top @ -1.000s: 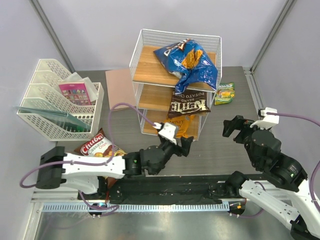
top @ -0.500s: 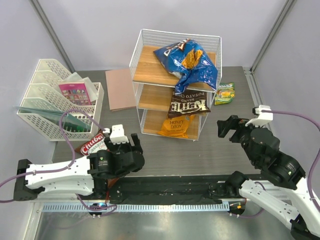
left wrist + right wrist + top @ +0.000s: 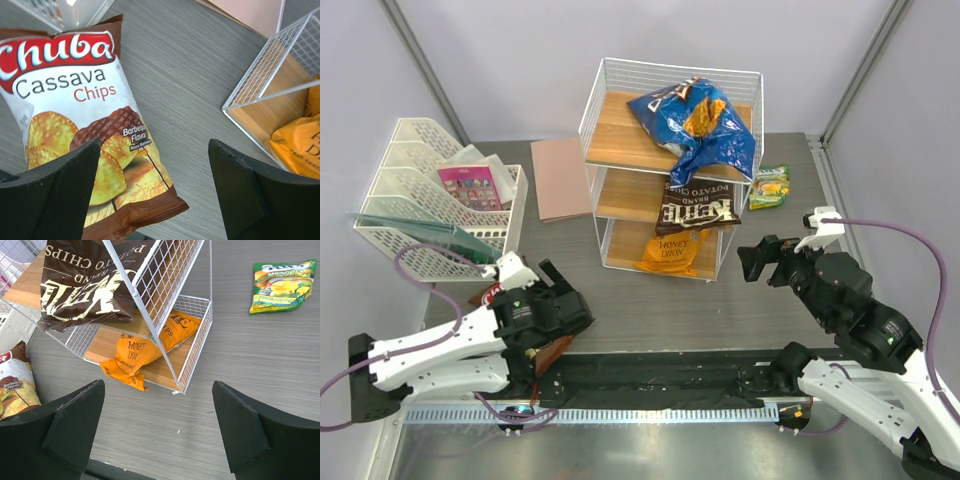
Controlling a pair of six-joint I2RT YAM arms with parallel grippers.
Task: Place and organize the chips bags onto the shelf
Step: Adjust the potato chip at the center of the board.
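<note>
Overhead, mere slivers of Chuba bag (image 3: 554,351) beneath the left pincer (image 3: 154,145), agape, empty like the right pincer (image 3: 157,384).

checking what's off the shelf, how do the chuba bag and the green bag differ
The chuba bag is brown and white with red lettering; the green bag is green-yellow. The chuba bag lies left of the shelf, under the open left gripper; the green bag lies right of it, under no gripper. Both lie flat on the table.
</note>
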